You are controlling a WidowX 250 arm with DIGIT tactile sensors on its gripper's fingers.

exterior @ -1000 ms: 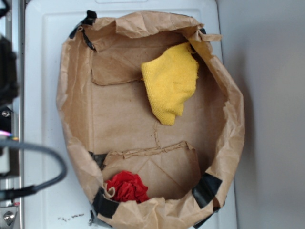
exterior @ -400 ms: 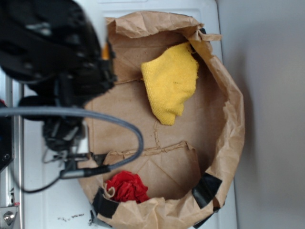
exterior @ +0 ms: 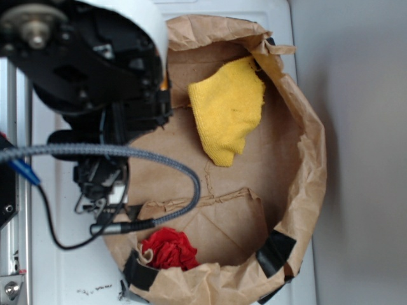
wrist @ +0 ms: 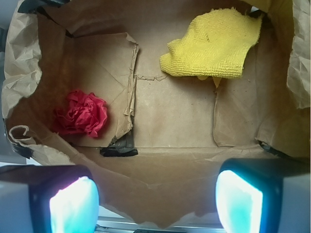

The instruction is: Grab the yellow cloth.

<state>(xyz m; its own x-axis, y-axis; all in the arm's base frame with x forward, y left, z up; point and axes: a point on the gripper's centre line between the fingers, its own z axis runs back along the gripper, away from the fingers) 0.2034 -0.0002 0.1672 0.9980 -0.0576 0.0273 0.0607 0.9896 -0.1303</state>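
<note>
The yellow cloth [exterior: 227, 111] lies crumpled inside a brown paper bag [exterior: 313, 171], against its far upper wall. In the wrist view the yellow cloth [wrist: 214, 46] sits at the top right, well ahead of my gripper [wrist: 155, 199]. The gripper is open, with nothing between its two glowing pads [wrist: 73, 206]; it hovers over the bag's near rim. In the exterior view the black arm [exterior: 89, 70] covers the bag's left edge, and the fingers themselves are hidden beneath it.
A red ruffled cloth ball [exterior: 170, 249] rests in the bag's lower corner, the same red ball [wrist: 81, 114] at the left in the wrist view. Crumpled bag walls [wrist: 19, 63] with black tape surround the floor. A grey cable [exterior: 159, 159] loops over the bag.
The arm has swung in from the left and now hangs over the bag's left rim, a little further right than 0.4 s ago. Both cloths have stayed put.
</note>
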